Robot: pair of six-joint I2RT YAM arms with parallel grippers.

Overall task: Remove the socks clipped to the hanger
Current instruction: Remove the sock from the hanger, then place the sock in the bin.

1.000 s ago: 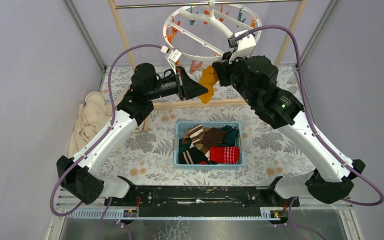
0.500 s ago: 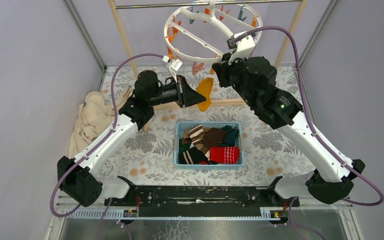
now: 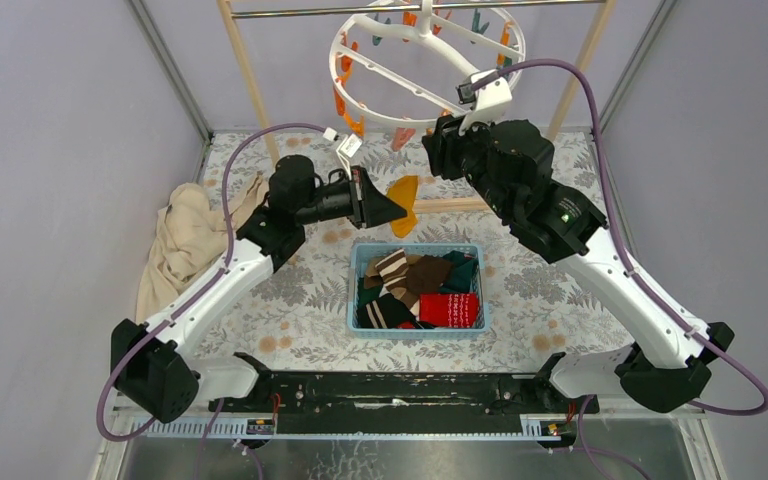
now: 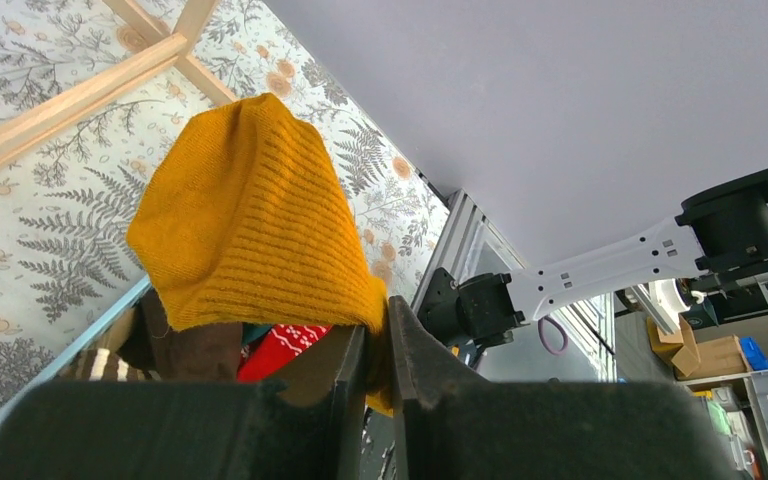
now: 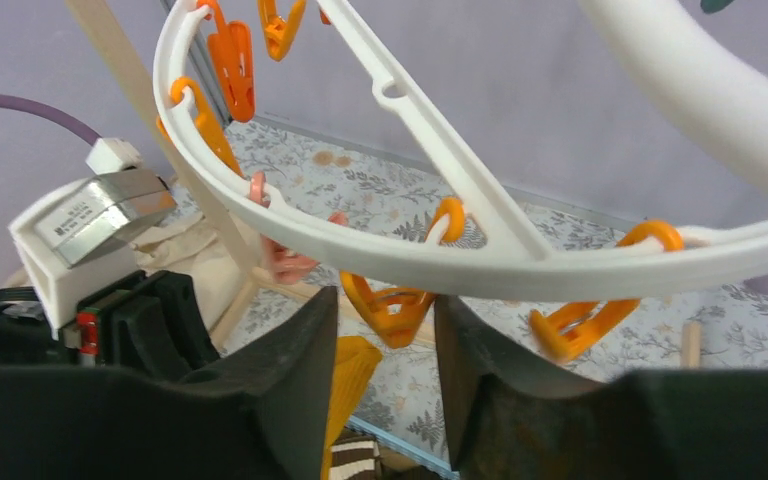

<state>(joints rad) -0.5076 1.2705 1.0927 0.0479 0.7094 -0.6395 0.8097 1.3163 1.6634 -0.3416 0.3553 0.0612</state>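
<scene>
The mustard sock (image 3: 403, 196) hangs free of the hanger, pinched at one edge in my left gripper (image 3: 396, 207) above the far rim of the basket. In the left wrist view the jaws are shut on the sock (image 4: 250, 220), which droops over the left gripper (image 4: 378, 322). The white hanger (image 3: 360, 45) hangs tilted from the top rail, its orange clips empty. My right gripper (image 3: 438, 142) is just under the hanger ring (image 5: 480, 262), open, its fingers on either side of an orange clip (image 5: 393, 306) without squeezing it.
A blue basket (image 3: 354, 290) holds several socks, striped, brown, red and dark green. A beige cloth (image 3: 186, 236) lies heaped at the left. The wooden rack's posts (image 3: 244, 62) and low crossbar (image 3: 460, 205) stand behind the basket.
My right gripper has opened off the orange clip. The sock came free, and my left gripper drew it down and toward the basket. The hanger still hangs tilted.
</scene>
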